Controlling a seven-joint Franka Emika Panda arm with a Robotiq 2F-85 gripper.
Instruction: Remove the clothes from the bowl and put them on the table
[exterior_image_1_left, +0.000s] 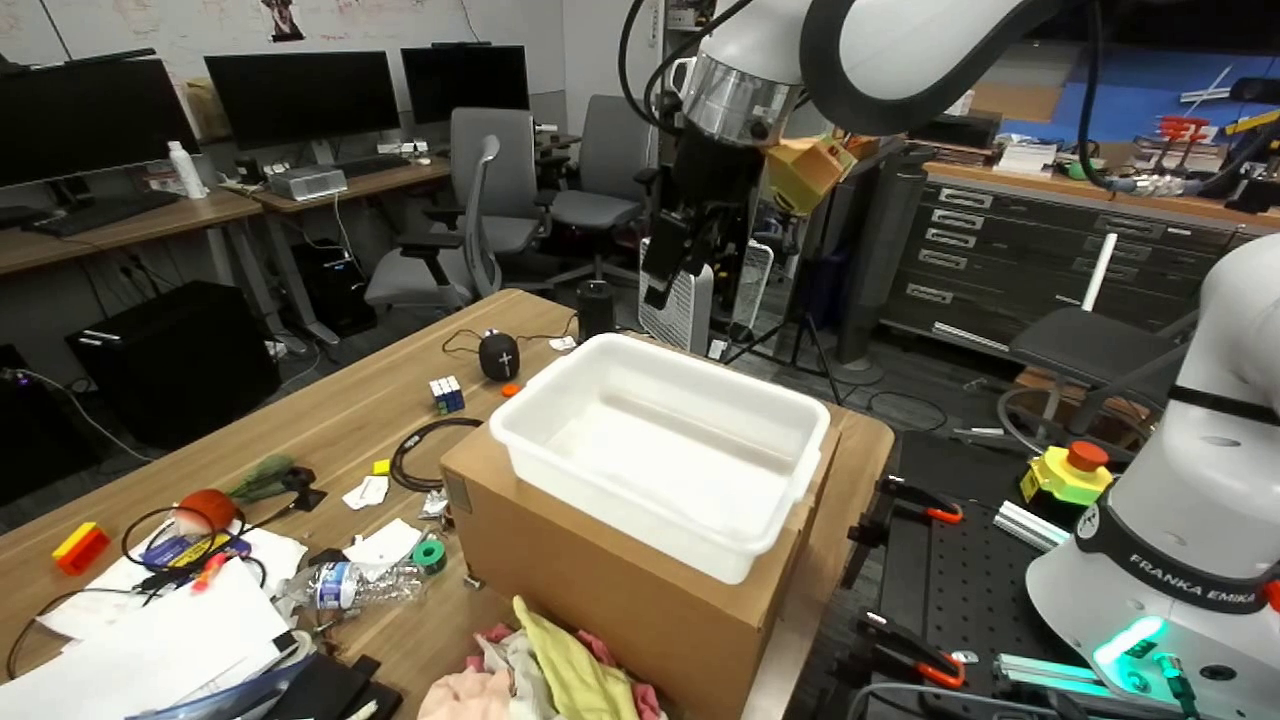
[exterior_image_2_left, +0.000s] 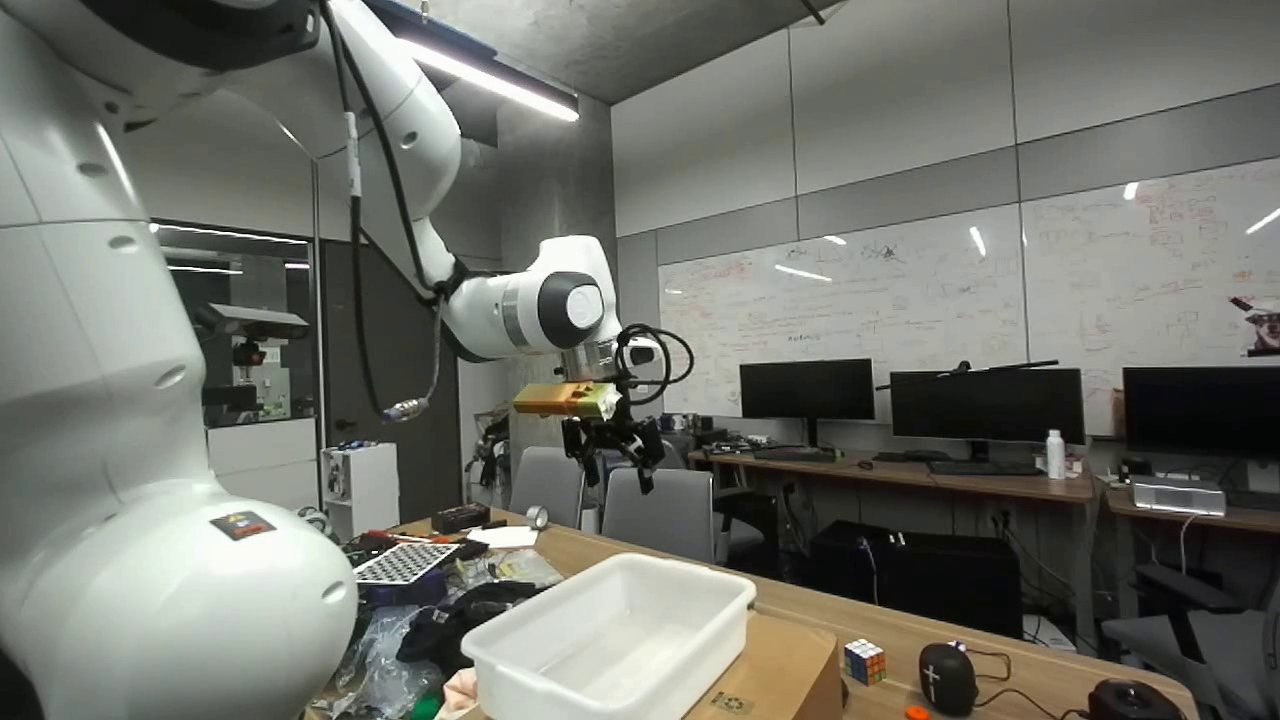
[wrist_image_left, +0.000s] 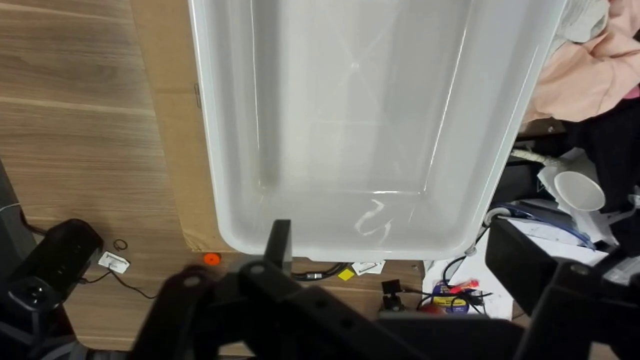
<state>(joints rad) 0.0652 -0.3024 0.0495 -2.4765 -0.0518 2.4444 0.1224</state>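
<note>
A white rectangular plastic bin (exterior_image_1_left: 620, 512) stands on a cardboard box (exterior_image_1_left: 600, 590); the bin shows in an exterior view (exterior_image_2_left: 630, 640) and the wrist view (wrist_image_left: 357, 125). Its bare white floor shows, with no cloth inside. A pile of clothes (exterior_image_1_left: 560, 665), pink, peach, grey and yellow-green, lies beside the box at the frame's bottom edge, partly cut off. It shows at the right of the wrist view (wrist_image_left: 590, 75) and as a peach scrap in an exterior view (exterior_image_2_left: 460, 692). My gripper (exterior_image_1_left: 697, 303) is open and holds nothing, high above the bin's end; its fingers (wrist_image_left: 395, 250) are wide apart.
A black speaker (exterior_image_1_left: 498, 356), a Rubik's cube (exterior_image_1_left: 447, 395) and a coiled cable (exterior_image_1_left: 425, 455) lie beside the box. A plastic bottle (exterior_image_1_left: 350, 585), papers (exterior_image_1_left: 170, 640) and wires clutter the table. An emergency stop (exterior_image_1_left: 1070, 475) stands near the robot base.
</note>
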